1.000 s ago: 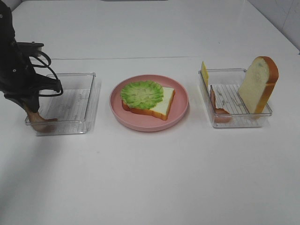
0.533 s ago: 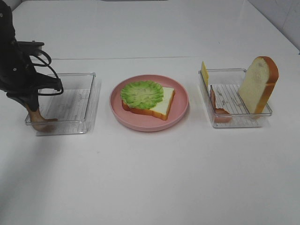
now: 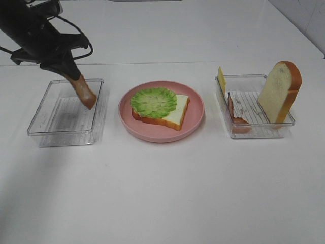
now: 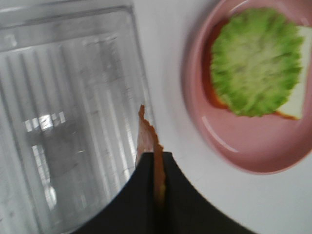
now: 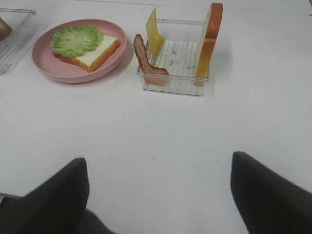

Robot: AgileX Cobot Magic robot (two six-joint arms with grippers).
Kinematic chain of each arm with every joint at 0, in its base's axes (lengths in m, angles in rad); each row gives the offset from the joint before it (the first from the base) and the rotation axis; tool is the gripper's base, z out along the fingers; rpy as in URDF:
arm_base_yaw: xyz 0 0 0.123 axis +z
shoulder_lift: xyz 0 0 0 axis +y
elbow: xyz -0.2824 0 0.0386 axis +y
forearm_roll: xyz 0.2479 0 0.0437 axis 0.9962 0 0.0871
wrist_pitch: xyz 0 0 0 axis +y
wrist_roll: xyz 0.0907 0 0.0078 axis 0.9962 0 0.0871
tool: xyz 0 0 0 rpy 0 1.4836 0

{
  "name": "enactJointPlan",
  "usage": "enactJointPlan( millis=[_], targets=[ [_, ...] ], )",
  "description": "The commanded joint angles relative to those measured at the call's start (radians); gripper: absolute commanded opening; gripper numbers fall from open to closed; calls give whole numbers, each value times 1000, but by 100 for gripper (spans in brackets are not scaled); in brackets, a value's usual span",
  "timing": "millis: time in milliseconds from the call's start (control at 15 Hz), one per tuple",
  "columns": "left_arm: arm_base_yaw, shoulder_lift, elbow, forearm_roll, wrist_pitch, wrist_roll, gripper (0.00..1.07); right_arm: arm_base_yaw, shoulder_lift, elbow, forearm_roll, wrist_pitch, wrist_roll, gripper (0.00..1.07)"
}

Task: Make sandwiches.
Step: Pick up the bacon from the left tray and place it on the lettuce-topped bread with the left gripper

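My left gripper (image 3: 71,76) is shut on a reddish-brown bacon strip (image 3: 84,92), which hangs above the right edge of the left clear tray (image 3: 46,123); the strip also shows in the left wrist view (image 4: 147,142). A bread slice (image 3: 175,116) topped with a green lettuce leaf (image 3: 153,101) lies on the pink plate (image 3: 195,119). The right clear tray (image 3: 254,129) holds a second bacon strip (image 3: 233,116), a yellow cheese slice (image 3: 221,79) and an upright bread slice (image 3: 279,92). My right gripper (image 5: 158,195) is open, high over the bare table, well short of that tray (image 5: 173,87).
The white table (image 3: 162,193) stretches out in front of the trays and plate. The plate stands between the two trays. The left tray holds nothing else.
My left gripper has lifted the bacon strip out of the left tray's near-left corner and carried it up and to the right, toward the plate. The right side is unchanged.
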Motion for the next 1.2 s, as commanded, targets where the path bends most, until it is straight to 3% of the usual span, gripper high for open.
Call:
enactJointPlan(
  millis=[67,133,200,267,467,933,1067,1200],
  targets=[
    [-4,-3,-33,-230,-4,125,0,-5,-14,2,4,-8,3,77],
    [-4,0,-34,-272,-4,143,0,-5,-14,2,4,-8,3,77],
    [-4,14,-34,-424,-2,220,0,-5,-14,2,4,-8,3,77],
    [-8,22,-34,-474,1,251,0,-5,-14,2,4,-8,3,77],
    [-78,110,-36,-741,2,407,0,-5,-14,2,5,-8,3,77],
    [-157,235,-36,-918,-31,503,0,-5,-14,2,4,-8,3,77],
    [-167,268,-36,-931,-78,539,0,-5,-14,2,4,-8,3,77],
    [-164,285,-36,-919,-99,540,0,-5,-14,2,4,-8,3,77]
  ],
)
